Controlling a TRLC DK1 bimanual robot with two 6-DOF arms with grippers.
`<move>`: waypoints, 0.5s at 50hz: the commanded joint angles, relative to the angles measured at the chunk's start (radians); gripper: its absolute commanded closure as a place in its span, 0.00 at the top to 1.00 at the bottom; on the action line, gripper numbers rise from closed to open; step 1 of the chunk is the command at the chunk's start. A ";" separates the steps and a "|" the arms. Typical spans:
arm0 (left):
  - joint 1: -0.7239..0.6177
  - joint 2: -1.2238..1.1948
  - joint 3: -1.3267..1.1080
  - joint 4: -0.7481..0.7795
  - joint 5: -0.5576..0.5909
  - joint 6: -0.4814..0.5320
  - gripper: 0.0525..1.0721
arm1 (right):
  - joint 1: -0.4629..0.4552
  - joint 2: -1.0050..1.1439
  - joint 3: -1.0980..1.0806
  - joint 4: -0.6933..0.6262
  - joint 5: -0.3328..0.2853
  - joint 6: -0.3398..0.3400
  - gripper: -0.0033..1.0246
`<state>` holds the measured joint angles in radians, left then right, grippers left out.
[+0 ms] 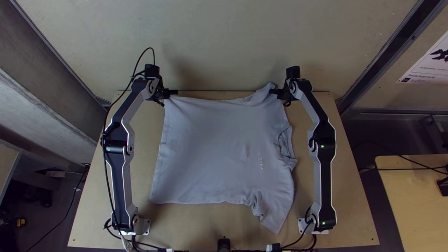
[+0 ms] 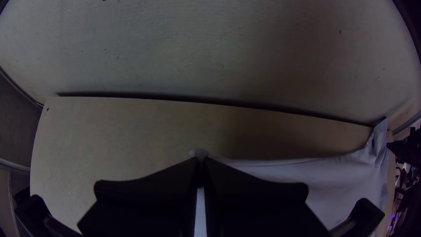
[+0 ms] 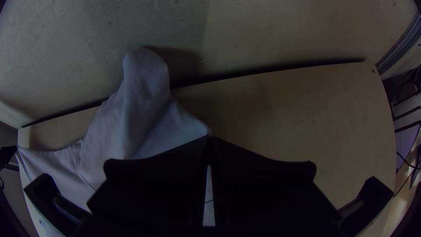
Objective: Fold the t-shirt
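- A pale wall (image 1: 224, 42) stands beyond both sets of jaws, past the far edge of the wooden table (image 1: 88, 228).
- That table lies beneath the left gripper (image 1: 173, 92) and the right gripper (image 1: 273, 92), both near its far edge.
- The t-shirt (image 1: 210, 144) lies mostly spread, unfolded, between the two sets of jaws and back from them toward the arm bases. Its far edge runs from one gripper to the other, with a raised, rumpled bit just beside the right jaws.
- The left arm (image 1: 122, 163) runs from its base up to the left jaws, alongside the shirt's hem (image 1: 160, 161).
- The right arm (image 1: 322, 163) runs up to the right jaws, beside the collar (image 1: 283, 142) end.
- A second table (image 1: 413, 196) sits well apart from the right jaws, off to their right and nearer the bases.
- A white sign (image 1: 427, 67) is well to the right of the right jaws.
- The left jaws are closed together on the shirt's far hem corner, with a little cloth poking out past the tips.
- The right jaws are also closed together, pinching a peak of cloth at the collar end of the far edge; whether it is sleeve cannot be told.
- The near sleeve (image 1: 257, 205) lies crumpled, well back from the right jaws.
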<state>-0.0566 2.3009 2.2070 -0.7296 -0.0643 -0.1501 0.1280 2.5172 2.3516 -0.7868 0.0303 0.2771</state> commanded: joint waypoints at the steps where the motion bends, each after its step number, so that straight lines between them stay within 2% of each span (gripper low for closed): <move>1: 0.024 0.020 0.026 0.004 -0.008 -0.025 0.02 | 0.004 -0.037 0.028 -0.008 0.016 0.017 0.03; 7: 0.031 -0.009 0.010 -0.044 0.000 -0.036 0.02 | 0.005 -0.061 0.006 -0.057 0.016 0.013 0.03; 25: 0.055 -0.150 -0.141 -0.062 0.049 0.004 0.02 | -0.004 -0.169 -0.063 -0.180 0.016 -0.033 0.03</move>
<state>-0.0235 2.2314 2.1174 -0.7799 -0.0116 -0.1596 0.1303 2.4145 2.3222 -0.9302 0.0338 0.2611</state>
